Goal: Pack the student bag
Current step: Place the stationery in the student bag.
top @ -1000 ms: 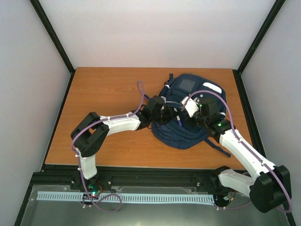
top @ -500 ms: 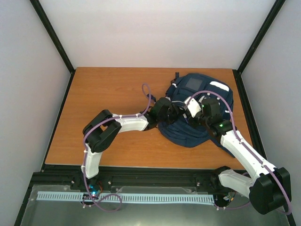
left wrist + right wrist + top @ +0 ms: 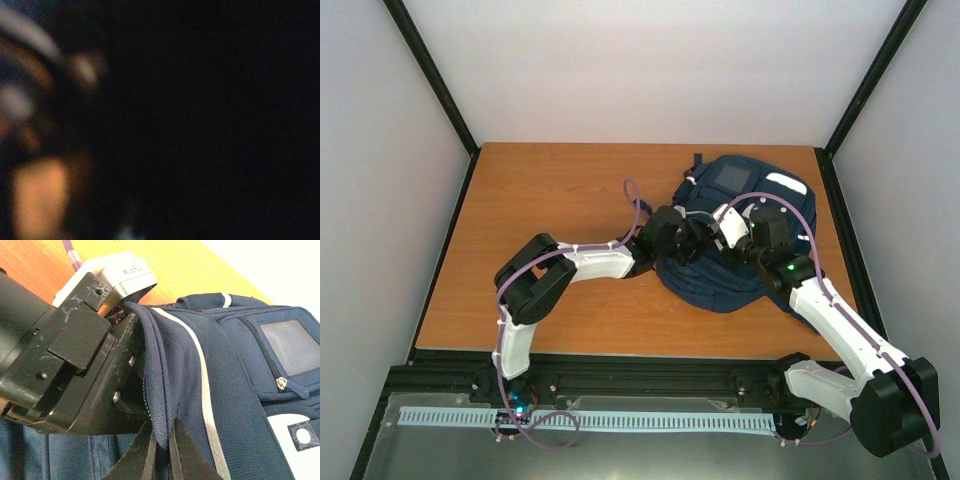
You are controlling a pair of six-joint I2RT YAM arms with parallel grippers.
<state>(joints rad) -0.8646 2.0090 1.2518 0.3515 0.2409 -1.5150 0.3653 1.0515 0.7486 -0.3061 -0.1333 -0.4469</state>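
The student bag lies at the back right of the wooden table, navy with white stripes and a grey patch. My right gripper is shut on the edge of the bag's opening flap and holds it up. My left gripper reaches in from the left, with its black body pushed under the lifted flap. Its fingers are hidden inside the bag. The left wrist view is almost black and blurred, showing only a strip of orange table at its left edge.
The orange-brown table stretches to the left and front of the bag. Black frame posts and pale walls close it in on three sides. A bag strap trails off under the right arm.
My left arm has stretched to the right and pushed its gripper into the bag's opening. The bag has shifted a little to the right and back. My right gripper has kept its hold on the flap.
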